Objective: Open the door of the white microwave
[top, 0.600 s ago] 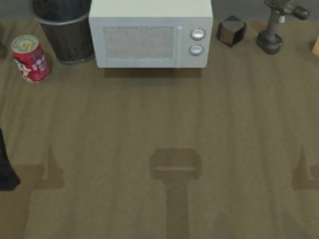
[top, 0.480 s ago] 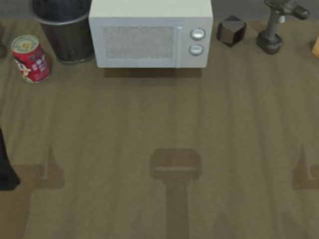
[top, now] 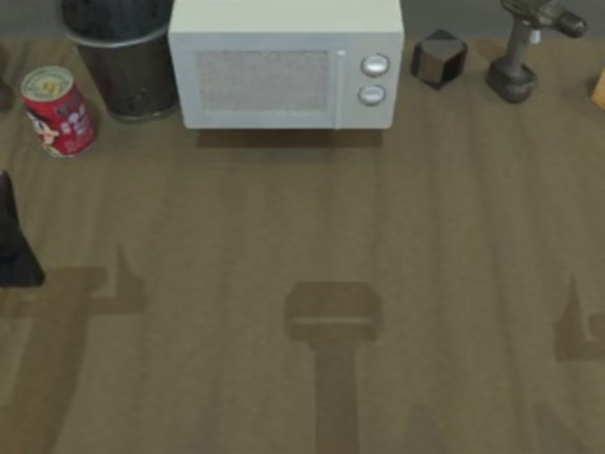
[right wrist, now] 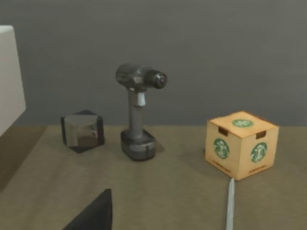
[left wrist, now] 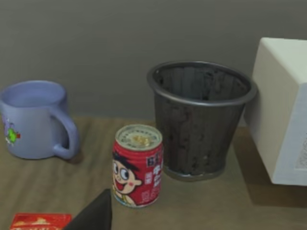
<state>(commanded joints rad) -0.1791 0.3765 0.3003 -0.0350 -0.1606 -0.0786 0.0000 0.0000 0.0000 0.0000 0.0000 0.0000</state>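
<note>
A matt white microwave [top: 286,62] is seen at upper centre, its door [top: 262,80] inset with grey speckled mesh; two shiny silver knobs [top: 374,65] sit beside it. A dark metal mesh bin [top: 127,59] and a glossy printed red can [top: 59,110] are shown upper left. The table [top: 302,246] is matt, wood-grained brown.

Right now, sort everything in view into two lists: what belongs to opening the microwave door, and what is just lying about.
Belongs to the job:
- white microwave
- door, shut
- left gripper, at the table's left edge

Just lying about:
- mesh bin
- red can
- blue mug
- red packet
- dark cube
- drill
- printed carton
</note>
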